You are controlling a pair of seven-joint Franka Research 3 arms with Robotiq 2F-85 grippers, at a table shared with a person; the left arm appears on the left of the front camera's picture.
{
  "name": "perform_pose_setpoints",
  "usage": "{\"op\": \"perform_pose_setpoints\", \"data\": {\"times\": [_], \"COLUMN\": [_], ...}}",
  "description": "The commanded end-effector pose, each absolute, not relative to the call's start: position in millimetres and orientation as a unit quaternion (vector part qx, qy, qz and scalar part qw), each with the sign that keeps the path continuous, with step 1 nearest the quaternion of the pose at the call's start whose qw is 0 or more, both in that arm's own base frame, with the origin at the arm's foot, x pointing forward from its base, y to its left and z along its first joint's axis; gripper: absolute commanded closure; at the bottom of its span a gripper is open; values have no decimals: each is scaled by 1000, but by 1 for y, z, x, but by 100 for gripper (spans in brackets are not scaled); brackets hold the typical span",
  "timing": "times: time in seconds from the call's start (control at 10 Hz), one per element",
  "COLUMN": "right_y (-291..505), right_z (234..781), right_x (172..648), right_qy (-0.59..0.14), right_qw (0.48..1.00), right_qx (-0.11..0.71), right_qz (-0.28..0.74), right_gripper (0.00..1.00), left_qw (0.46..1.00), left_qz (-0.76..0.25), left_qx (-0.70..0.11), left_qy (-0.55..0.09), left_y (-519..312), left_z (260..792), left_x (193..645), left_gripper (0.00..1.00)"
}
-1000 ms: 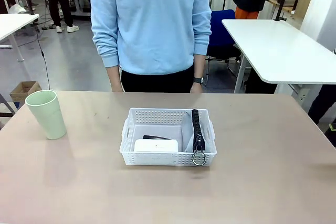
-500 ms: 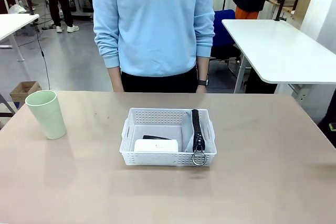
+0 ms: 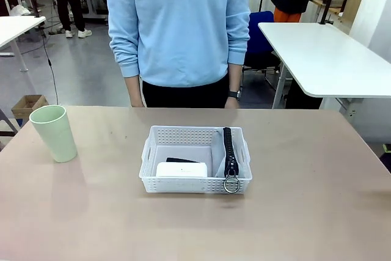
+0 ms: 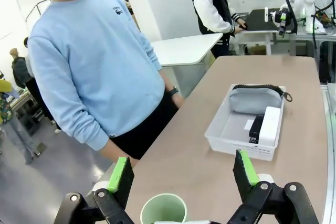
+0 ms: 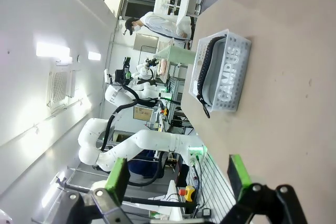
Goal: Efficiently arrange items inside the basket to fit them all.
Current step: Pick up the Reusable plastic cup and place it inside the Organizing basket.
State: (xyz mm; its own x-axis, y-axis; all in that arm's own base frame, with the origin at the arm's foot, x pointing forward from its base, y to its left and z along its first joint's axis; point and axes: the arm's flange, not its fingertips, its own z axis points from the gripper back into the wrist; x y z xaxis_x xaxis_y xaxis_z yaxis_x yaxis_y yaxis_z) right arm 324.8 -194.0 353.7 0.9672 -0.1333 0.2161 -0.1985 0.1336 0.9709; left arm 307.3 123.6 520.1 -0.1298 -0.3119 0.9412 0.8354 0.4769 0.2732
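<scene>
Far left on the table [image 3: 317,206] is the pale green cup [image 3: 54,132]: smooth, round, tapered, prob light stiff plastic. It'd tip or slip easy imo, so I'd pinch it across the rim. Left gripper [image 4: 182,174] is high above the table, jaws wide, holding nothing, not touching.

Mid-table is the white perforated basket [image 3: 183,136]. White rounded box [image 3: 181,169] lies near-left inside, small black thing [image 3: 183,161] just behind it, and the soft grey pouch [image 3: 228,151] stands on edge along the right wall, zipper up. Right gripper [image 5: 176,179] is wide open too, empty.
</scene>
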Motion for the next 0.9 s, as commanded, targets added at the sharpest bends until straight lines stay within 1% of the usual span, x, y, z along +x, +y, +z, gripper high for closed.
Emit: {"op": "perform_pose_setpoints", "data": {"times": [0.0,0.1,0.2,0.4,0.6,0.8], "right_y": [-195,-195,-195,-195,-195,-195], "right_z": [356,356,356,356,356,356], "right_x": [322,322,322,322,322,322], "right_qy": [-120,-120,-120,-120,-120,-120], "right_qw": [748,748,748,748,748,748], "right_qx": [653,653,653,653,653,653], "right_qz": [19,19,19,19,19,19], "right_gripper": [0,0,0,0,0,0], "left_qw": [625,622,609,607,625,650], "left_qz": [-462,-461,-467,-474,-456,-448], "left_qx": [-228,-221,-242,-263,-267,-261], "left_qy": [-586,-593,-594,-581,-575,-556], "left_y": [124,124,126,142,172,197], "left_z": [523,520,522,498,469,441], "left_x": [302,307,307,317,324,322], "left_gripper": [0,0,0,0,0,0]}}
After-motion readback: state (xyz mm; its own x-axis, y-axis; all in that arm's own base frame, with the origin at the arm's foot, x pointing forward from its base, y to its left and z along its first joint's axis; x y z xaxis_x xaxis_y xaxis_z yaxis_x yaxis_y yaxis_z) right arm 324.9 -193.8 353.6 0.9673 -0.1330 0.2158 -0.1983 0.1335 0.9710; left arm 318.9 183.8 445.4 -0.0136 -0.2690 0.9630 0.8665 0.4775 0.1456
